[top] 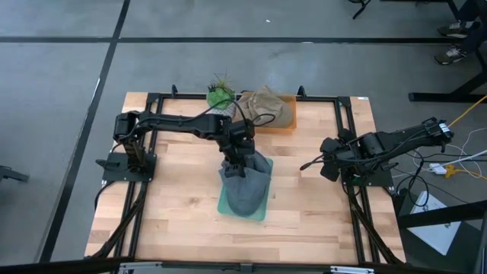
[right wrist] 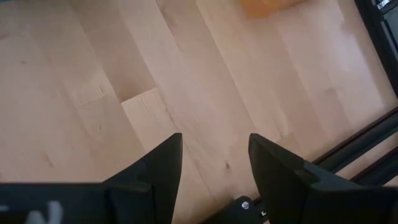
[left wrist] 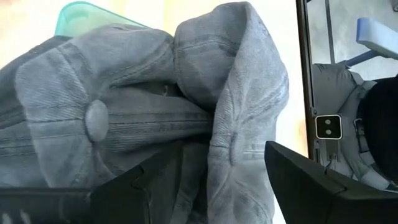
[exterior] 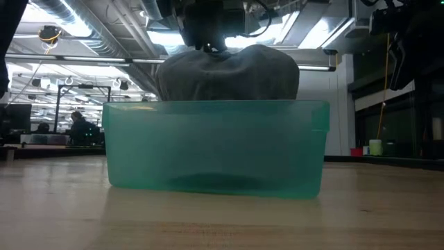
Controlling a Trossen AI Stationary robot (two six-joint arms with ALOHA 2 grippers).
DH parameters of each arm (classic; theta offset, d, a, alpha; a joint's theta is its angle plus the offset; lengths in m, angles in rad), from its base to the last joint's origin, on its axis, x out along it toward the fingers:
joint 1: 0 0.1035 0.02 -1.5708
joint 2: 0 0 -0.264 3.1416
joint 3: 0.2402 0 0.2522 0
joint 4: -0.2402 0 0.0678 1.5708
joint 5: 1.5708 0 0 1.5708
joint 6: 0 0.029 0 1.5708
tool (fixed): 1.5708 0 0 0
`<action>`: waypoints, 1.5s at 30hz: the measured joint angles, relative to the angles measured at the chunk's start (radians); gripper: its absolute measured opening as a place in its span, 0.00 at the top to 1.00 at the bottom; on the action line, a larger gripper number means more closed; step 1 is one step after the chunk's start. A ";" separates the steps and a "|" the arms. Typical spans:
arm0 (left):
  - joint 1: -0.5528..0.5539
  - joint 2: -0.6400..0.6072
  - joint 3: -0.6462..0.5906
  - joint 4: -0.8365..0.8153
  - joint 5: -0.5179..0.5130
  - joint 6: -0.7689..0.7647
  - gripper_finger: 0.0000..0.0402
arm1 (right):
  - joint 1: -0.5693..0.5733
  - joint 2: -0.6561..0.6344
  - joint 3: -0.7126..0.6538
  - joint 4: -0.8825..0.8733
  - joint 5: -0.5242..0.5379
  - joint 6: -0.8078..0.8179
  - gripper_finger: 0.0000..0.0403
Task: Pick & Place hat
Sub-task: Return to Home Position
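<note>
My left gripper [left wrist: 217, 155] stands open right over the caps [left wrist: 124, 93], which lie heaped in the bin [exterior: 215, 149] at the middle of the table [top: 175, 221], higher than its rim. If a finger catches cloth when I rise, I think a cap could be dragged out, or the bin could slide. My right gripper [right wrist: 214, 146], also open, waits above the table's right side, well apart.

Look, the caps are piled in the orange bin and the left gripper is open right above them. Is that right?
Not quite. The caps are piled in the green bin, not the orange bin at the back of the table. The high view shows it. The rest holds: the left gripper is open right above them.
</note>
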 joint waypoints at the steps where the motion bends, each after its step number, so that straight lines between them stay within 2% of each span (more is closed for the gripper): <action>1: 0.000 0.000 0.000 0.000 0.000 0.000 0.45 | 0.000 0.000 0.000 -0.001 0.000 0.000 0.54; 10: 0.020 0.000 0.000 -0.001 0.000 -0.097 0.45 | 0.000 0.000 0.000 -0.003 0.000 0.043 0.54; 21: 0.011 -0.048 0.041 0.005 -0.029 -0.040 0.45 | 0.000 0.000 0.000 0.000 -0.004 0.052 0.54; 25: -0.003 -0.072 0.047 0.057 -0.029 -0.026 0.46 | 0.000 0.000 0.000 -0.001 -0.047 0.033 0.54; 30: -0.023 -0.093 0.047 0.132 -0.040 0.032 0.45 | 0.003 -0.048 -0.015 0.062 0.055 0.026 0.54; 33: -0.036 -0.094 0.047 0.180 -0.089 0.083 0.45 | 0.020 -0.120 -0.069 0.217 0.074 -0.033 0.54; 39: -0.051 -0.095 0.017 0.305 -0.142 0.177 0.45 | 0.039 -0.334 -0.283 0.712 0.059 -0.269 0.54; 45: -0.051 -0.095 -0.016 0.438 -0.142 0.194 0.45 | 0.035 -0.536 -0.530 1.181 -0.128 -0.502 0.54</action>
